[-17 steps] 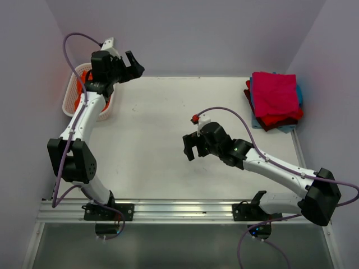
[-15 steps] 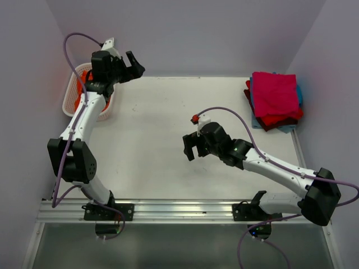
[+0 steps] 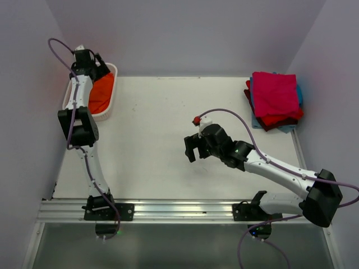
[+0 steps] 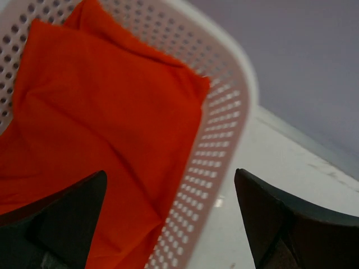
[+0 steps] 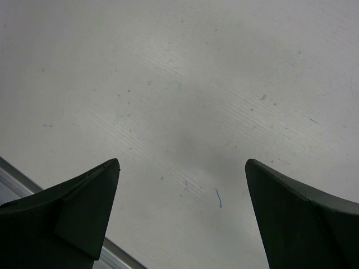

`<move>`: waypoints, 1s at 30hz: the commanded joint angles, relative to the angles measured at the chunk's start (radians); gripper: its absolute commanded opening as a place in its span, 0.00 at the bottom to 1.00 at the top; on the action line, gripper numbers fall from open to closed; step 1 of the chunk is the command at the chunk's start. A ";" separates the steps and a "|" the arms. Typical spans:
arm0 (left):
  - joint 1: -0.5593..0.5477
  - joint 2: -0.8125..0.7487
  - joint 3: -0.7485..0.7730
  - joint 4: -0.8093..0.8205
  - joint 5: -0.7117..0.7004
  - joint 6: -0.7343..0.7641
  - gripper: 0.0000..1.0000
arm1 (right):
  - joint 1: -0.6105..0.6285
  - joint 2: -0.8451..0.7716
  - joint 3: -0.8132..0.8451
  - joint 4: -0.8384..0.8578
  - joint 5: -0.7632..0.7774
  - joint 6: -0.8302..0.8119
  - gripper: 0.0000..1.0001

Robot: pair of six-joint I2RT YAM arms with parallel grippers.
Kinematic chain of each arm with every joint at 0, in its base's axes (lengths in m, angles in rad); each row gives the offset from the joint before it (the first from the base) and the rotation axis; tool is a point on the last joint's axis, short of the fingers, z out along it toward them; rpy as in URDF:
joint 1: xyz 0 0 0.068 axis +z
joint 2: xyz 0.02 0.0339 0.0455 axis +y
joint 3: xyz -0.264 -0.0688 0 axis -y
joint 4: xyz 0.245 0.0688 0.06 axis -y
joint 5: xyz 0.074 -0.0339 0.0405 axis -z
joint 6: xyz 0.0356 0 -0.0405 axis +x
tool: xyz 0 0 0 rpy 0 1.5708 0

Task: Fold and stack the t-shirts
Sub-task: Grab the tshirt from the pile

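We have the left pincer (image 4: 169, 185) spread wide and empty. The one crumpled bright orange cloth t-shirt (image 4: 106, 117) lies directly below it inside the white plastic lattice basket (image 4: 224, 112), long axis along the basket and roughly crosswise to the pincer's closing line, so we judge a straight drop comes next. The right pincer (image 3: 192, 150) is also fully spread and empty over the bare white desk (image 5: 179, 84), well apart from that shirt, so the left arm is nearer. Count: one orange shirt, one basket, and one stack of folded cloth t-shirts (image 3: 274, 95) far beyond the right pincer showing four colours (magenta-pink on top, red, dark maroon, light blue).
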 commanded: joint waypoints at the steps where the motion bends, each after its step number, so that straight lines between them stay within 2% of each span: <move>1: 0.006 0.099 0.075 -0.180 -0.152 0.060 1.00 | 0.003 -0.024 -0.017 0.035 0.019 0.013 0.99; 5: 0.008 0.107 -0.031 -0.109 -0.206 0.068 1.00 | 0.003 -0.015 -0.008 0.015 0.026 0.012 0.99; 13: 0.008 0.246 0.018 -0.178 -0.283 0.098 0.99 | 0.003 -0.006 -0.003 0.017 0.020 0.012 0.99; 15: 0.006 0.246 -0.017 -0.154 -0.251 0.118 0.69 | 0.003 -0.006 -0.002 0.017 0.023 0.012 0.99; 16: 0.008 0.245 -0.038 -0.145 -0.237 0.123 0.42 | 0.003 -0.006 -0.002 0.017 0.023 0.012 0.99; 17: 0.008 0.243 -0.040 -0.144 -0.229 0.120 0.00 | 0.003 -0.006 -0.002 0.017 0.025 0.012 0.99; 20: 0.006 0.181 -0.097 -0.087 -0.180 0.107 0.00 | 0.003 0.002 0.000 0.018 0.022 0.009 0.99; 23: 0.006 0.035 -0.143 -0.027 -0.179 0.077 0.00 | 0.003 0.016 0.001 0.023 0.016 0.004 0.99; 26: 0.006 -0.165 -0.120 -0.010 -0.186 0.042 0.00 | 0.003 0.030 0.001 0.035 0.008 0.003 0.99; 30: 0.005 -0.380 -0.127 0.072 -0.133 0.006 0.00 | 0.003 0.056 0.012 0.049 -0.014 0.000 0.99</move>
